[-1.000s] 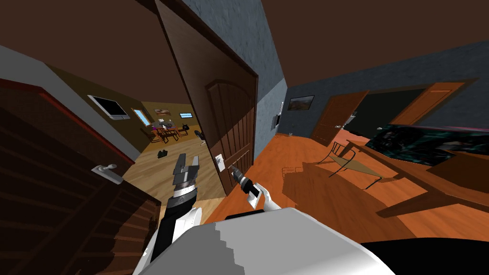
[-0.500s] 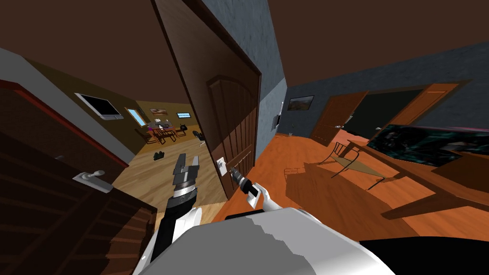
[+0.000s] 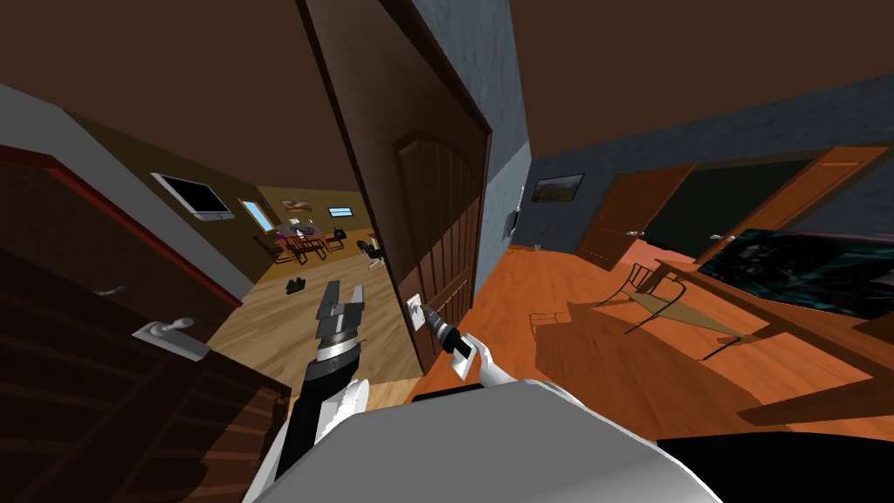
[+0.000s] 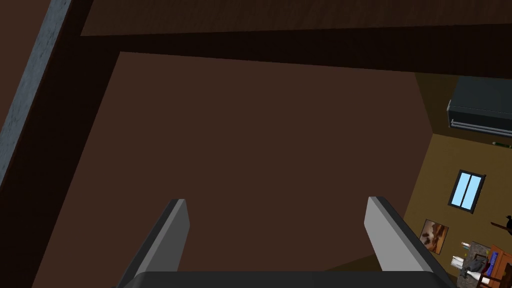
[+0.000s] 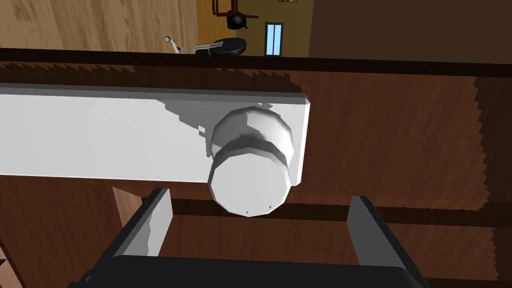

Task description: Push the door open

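Observation:
The dark brown panelled door (image 3: 436,218) stands ajar ahead of me, with a wood-floored room showing past its left edge. A white plate with a round white knob (image 5: 250,170) sits on its face (image 5: 410,145); the head view shows that plate (image 3: 416,310) low on the door. My right gripper (image 5: 257,220) is right at the knob, open, with the knob just ahead of the gap and touching neither finger. In the head view the right gripper (image 3: 429,318) meets the plate. My left gripper (image 3: 342,299) is raised in the doorway left of the door, open and empty, as its wrist view (image 4: 277,220) confirms.
A second dark door (image 3: 96,384) with a white lever handle (image 3: 170,332) stands close on my left. On the right lie an orange floor (image 3: 541,297), a chair (image 3: 650,292) and a long table (image 3: 786,323). Dining chairs (image 3: 297,244) stand far inside the room beyond.
My view has swung, so the whole picture slid right. More of the far room shows past the door's edge. My right gripper has stayed at the knob and my left arm has held still.

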{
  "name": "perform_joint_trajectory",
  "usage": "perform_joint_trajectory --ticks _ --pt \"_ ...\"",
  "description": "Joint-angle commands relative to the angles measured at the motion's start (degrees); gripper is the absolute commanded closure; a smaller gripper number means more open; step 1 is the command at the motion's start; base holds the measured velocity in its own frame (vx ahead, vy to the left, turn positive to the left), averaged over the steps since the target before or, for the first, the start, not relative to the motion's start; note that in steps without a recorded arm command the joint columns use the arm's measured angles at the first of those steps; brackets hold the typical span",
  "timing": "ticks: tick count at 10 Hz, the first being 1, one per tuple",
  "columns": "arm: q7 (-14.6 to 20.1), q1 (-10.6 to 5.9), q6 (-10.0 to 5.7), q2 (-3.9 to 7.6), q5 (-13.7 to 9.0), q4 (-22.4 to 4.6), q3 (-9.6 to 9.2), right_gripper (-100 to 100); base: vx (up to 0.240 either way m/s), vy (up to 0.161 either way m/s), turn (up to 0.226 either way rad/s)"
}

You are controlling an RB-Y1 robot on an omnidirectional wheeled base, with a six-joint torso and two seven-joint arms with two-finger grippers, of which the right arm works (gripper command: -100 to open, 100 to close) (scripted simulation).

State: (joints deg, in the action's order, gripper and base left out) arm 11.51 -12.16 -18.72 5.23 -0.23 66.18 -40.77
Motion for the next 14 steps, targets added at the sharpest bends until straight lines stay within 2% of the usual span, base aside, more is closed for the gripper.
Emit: perform_joint_trajectory --ticks 1,3,4,9,14 --pt "-0.2 -0.25 -0.01 -0.51 0.03 -0.67 0.43 -100 0.161 0.15 0.034" --pt "-0.2 -0.25 -0.01 -0.55 0.03 -0.68 0.47 -100 0.083 0.097 0.016" --pt "-0.2 -0.25 -0.01 -0.55 0.03 -0.68 0.47 100 -0.002 -0.006 -0.004" --pt "-0.2 -0.25 -0.01 -0.55 0.03 -0.68 0.47 100 -0.003 -0.006 0.007" --pt "0.35 0.96 0.27 -0.4 2.22 0.19 1.92 100 0.088 0.15 -0.097"
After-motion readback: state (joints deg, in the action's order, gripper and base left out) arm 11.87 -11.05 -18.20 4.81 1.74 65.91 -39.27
